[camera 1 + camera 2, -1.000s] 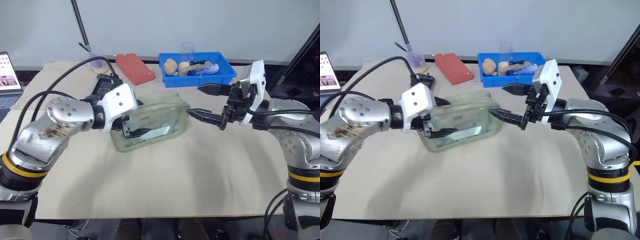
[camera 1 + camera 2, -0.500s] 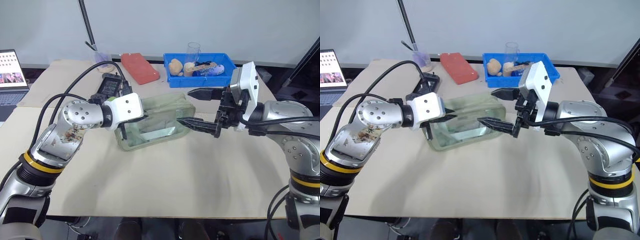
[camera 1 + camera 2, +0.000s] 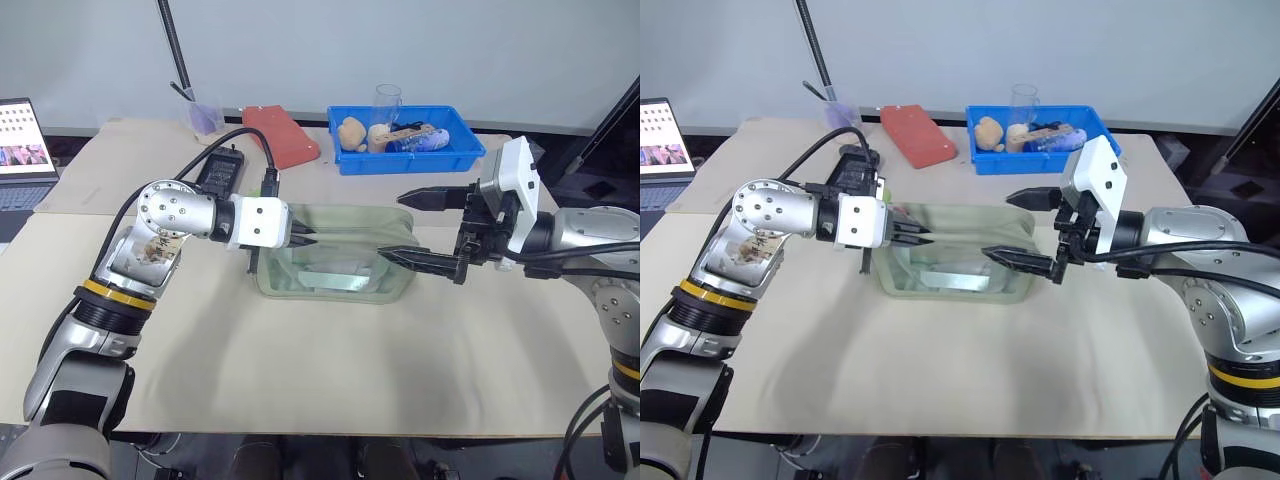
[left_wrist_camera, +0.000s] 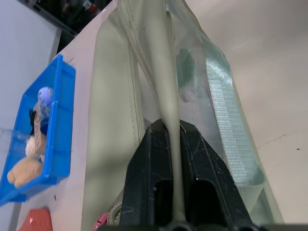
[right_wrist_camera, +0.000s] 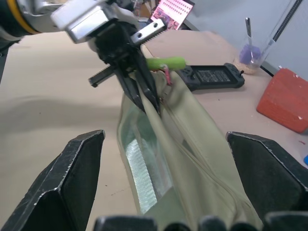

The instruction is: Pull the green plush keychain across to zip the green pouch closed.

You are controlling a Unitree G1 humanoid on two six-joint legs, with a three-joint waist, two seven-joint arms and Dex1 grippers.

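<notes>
pouch (image 3: pixel 335 262) is being kept mid-table, near blue tray (image 3: pixel 465 155) | top fold is being pinched by left gripper (image 4: pixel 173 144) | keychain (image 5: pixel 166 63) is being left hanging at that end | right gripper (image 3: pixel 425 228) is being held wide at far end

We see the left end effector (image 4: pixel 174 159) go from spread wide over the clear front of the green pouch (image 3: pixel 345 255) to clamped on a fold of fabric at the pouch's top edge, its wrist rolled over. The pouch now lies square-on across the worktop (image 3: pixel 330 370) instead of angled, sitting closer to the right end effector (image 3: pixel 420 228). The right end effector reads a little farther from the blue tray (image 3: pixel 410 155), though the camera shifts too.
</notes>
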